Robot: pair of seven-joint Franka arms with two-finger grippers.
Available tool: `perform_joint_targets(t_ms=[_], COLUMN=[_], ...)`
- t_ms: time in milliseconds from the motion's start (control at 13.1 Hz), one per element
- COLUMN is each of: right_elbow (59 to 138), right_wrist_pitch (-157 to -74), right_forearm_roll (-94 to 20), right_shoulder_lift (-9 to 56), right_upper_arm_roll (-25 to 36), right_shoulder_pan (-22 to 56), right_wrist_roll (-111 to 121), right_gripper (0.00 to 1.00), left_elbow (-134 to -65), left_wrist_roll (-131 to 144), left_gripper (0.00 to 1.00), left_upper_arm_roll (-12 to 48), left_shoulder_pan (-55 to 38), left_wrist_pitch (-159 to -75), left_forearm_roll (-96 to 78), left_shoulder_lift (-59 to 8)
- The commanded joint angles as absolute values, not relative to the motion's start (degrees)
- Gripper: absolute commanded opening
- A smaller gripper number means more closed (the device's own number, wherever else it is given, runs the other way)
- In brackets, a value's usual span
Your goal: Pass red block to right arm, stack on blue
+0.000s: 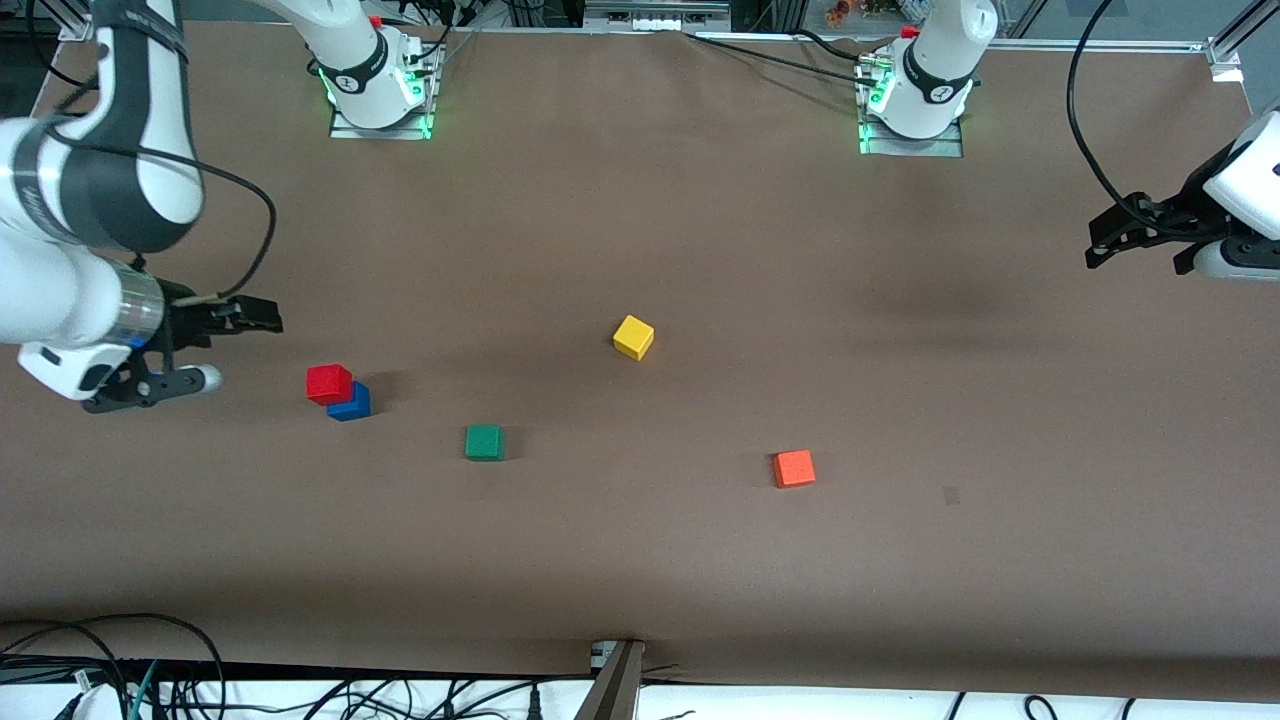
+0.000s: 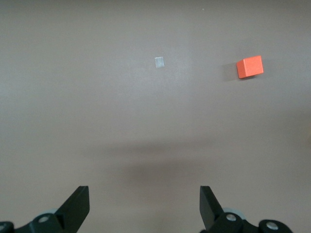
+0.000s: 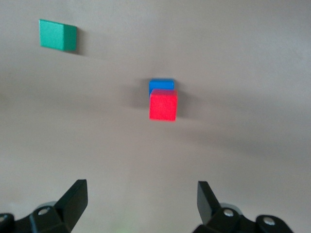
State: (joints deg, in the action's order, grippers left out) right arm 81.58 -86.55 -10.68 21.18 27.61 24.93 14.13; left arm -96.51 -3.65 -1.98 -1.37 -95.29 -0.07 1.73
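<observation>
The red block [image 1: 329, 383] sits on top of the blue cube [image 1: 349, 402], toward the right arm's end of the table. In the right wrist view the red block [image 3: 163, 105] covers most of the blue cube [image 3: 161, 84]. My right gripper [image 1: 235, 348] is open and empty. It hangs over the table beside the stack, a short gap away, toward the right arm's end; it also shows in the right wrist view [image 3: 142, 194]. My left gripper [image 1: 1100, 245] is open and empty over the left arm's end of the table, and its wrist view [image 2: 144, 199] shows bare table beneath it.
A green cube [image 1: 484, 442] lies near the stack, a little nearer the front camera, and shows in the right wrist view [image 3: 58, 35]. A yellow cube [image 1: 633, 337] lies mid-table. An orange-red cube [image 1: 794, 468] lies toward the left arm's side and shows in the left wrist view [image 2: 250, 66].
</observation>
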Motion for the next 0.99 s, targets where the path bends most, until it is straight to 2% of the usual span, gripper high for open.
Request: perform_joint_targets(t_ms=[0,153,534,687,916], right_elbow=[75.9,76.5,82.2,84.8,85.5], right_wrist_pitch=[-79.2,-78.7,-77.2,-77.2,-77.2], right_forearm_roll=[-9.5,-7.1,-1.5,0.1,-0.1], right_shoulder_lift=[21.1,18.6,7.8,3.5,-1.3], right_upper_arm_roll=[27.9,25.9,8.4,5.5,4.3], right_shoulder_pan=[25.0,24.0,10.3,5.8,3.9], right_wrist_roll=[12.7,7.0,4.9,5.3,5.2], right_gripper=[1.0,1.0,1.0,1.0,1.0], left_elbow=[-94.8,-94.8,-94.8,-94.8,-94.8], left_wrist_roll=[-3.4,-3.4,-3.4,-3.3,-3.4], left_gripper=[1.0,1.0,1.0,1.0,1.0], left_upper_arm_roll=[-1.8,-1.8,-1.8,-1.8,-1.8], left_shoulder_pan=[-1.8,-1.8,-1.7,-1.7,-1.7], left_wrist_pitch=[-94.0,-94.0,-93.5,-93.5,-93.5], left_forearm_roll=[1.5,1.5,1.5,1.5,1.4], left_shoulder_lift=[1.1,1.1,1.1,1.1,1.1])
